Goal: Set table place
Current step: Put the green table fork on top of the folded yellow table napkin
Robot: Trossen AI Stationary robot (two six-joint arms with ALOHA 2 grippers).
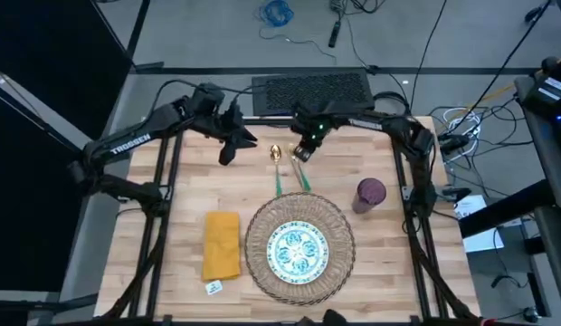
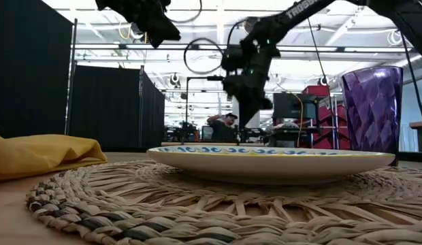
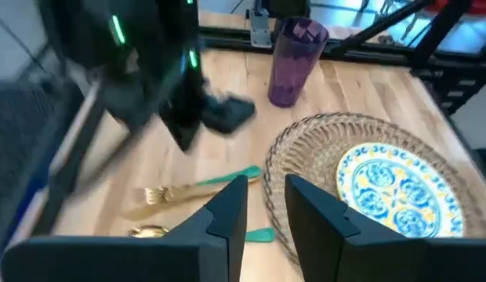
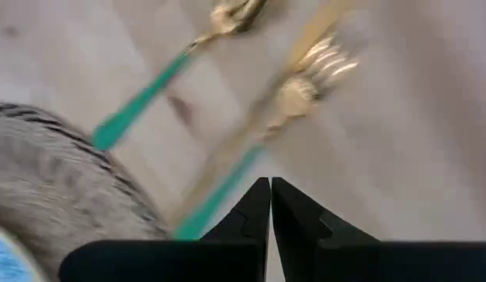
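Observation:
On the table (image 1: 172, 226) lies a round woven straw mat (image 1: 339, 237) with a blue-green patterned plate (image 1: 299, 250) on it. A mustard-yellow napkin (image 1: 221, 244) lies to the mat's left and a purple cup (image 1: 370, 195) stands to its right. A gold spoon (image 1: 276, 167) and a gold fork (image 1: 303, 174), both green-handled, lie flat just beyond the mat. My right gripper (image 4: 270, 200) is shut with nothing between its fingers. It hovers over the fork (image 4: 306, 86), pointing down. My left gripper (image 3: 264, 207) is open and empty, raised above the table to the left of the spoon (image 3: 149, 231).
A black keyboard-like mat (image 1: 312, 91) lies past the table's far edge. Black frame bars (image 1: 158, 217) run along both table sides. Bare wood shows in front of the napkin and around the cup. People and equipment show in the room behind.

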